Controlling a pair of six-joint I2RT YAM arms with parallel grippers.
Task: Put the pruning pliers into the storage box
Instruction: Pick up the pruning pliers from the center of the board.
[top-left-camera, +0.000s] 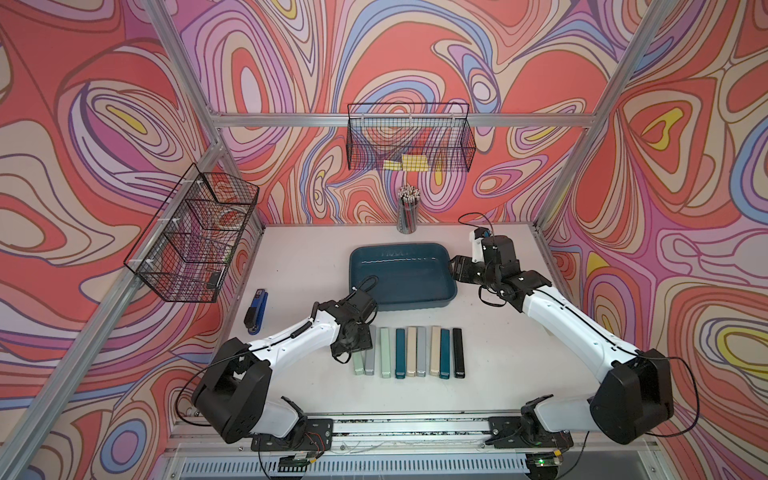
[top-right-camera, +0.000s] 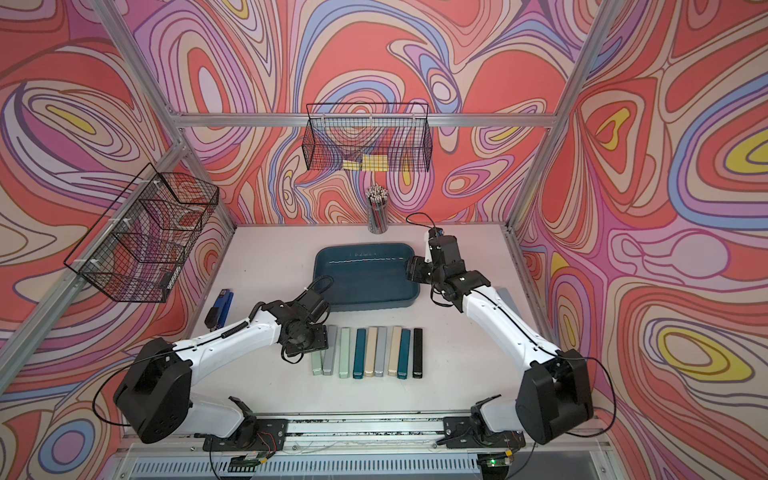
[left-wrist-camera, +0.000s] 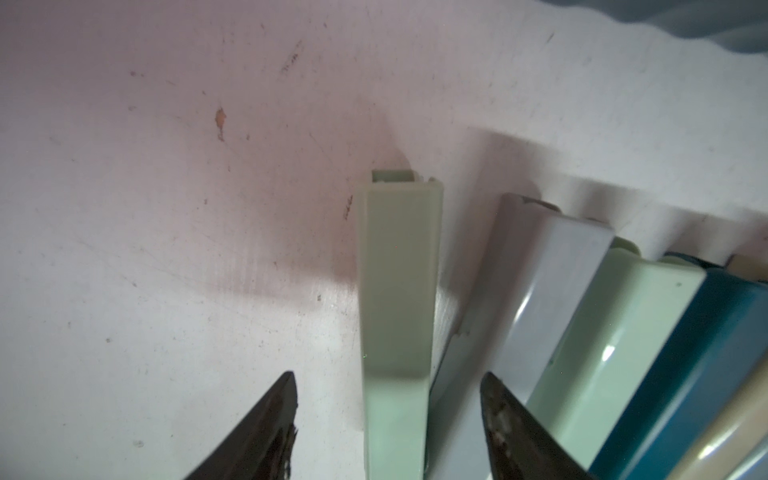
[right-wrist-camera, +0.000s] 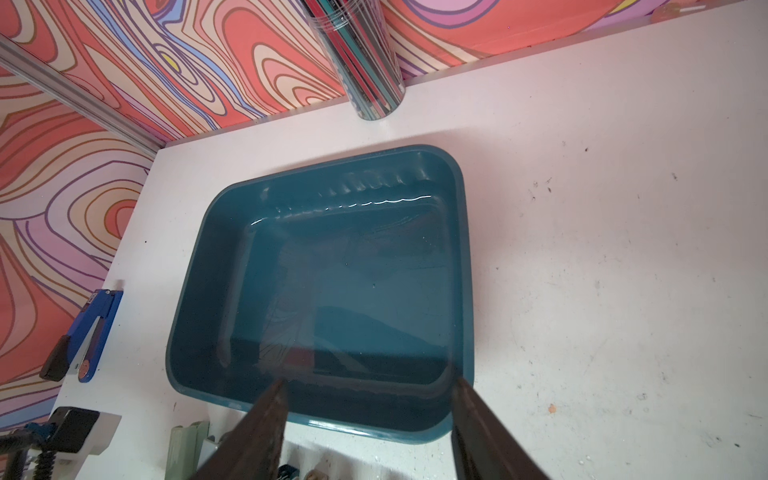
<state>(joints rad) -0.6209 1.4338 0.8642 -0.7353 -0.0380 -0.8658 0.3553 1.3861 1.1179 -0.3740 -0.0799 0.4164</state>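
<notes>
Coloured cases (top-left-camera: 419, 351) lie near storage box (top-left-camera: 415, 304), stapler (top-left-camera: 258, 311) aside; left gripper (left-wrist-camera: 388, 374) and right gripper (right-wrist-camera: 370, 380) gape.

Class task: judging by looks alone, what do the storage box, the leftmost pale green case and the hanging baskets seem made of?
Storage box: likely moulded plastic, glossy teal; wavy highlights, rounded corners.
Pale green case: plastic or painted metal, cannot tell; smooth, soft sheen.
Hanging baskets: probably black-coated metal wire; thin open grid.
</notes>
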